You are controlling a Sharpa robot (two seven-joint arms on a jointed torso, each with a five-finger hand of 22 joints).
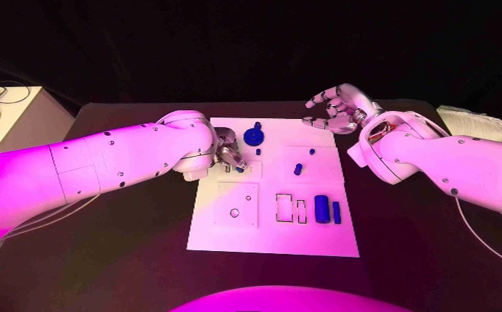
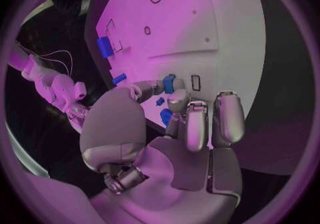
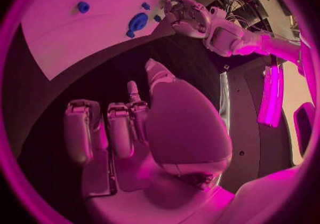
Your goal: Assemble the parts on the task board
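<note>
The white task board (image 1: pixel 272 232) lies in the middle of the black table. My left hand (image 1: pixel 228 154) is low over the board's left half and pinches a small blue part (image 2: pixel 169 83) between thumb and a finger, a little above the board's surface. A round blue part (image 1: pixel 254 136) stands near the far edge, and a small blue peg (image 1: pixel 298 169) stands mid-board. Two blue blocks (image 1: pixel 321 208) lie at the near right. My right hand (image 1: pixel 336 109) hovers off the board's far right corner, fingers spread, holding nothing (image 3: pixel 133 128).
Rectangular slots (image 1: pixel 284 207) and a round hole (image 1: pixel 234 212) open in the board's near half. A white box (image 1: pixel 21 120) stands at the table's left edge, and a pale object (image 1: pixel 466 117) at its right edge.
</note>
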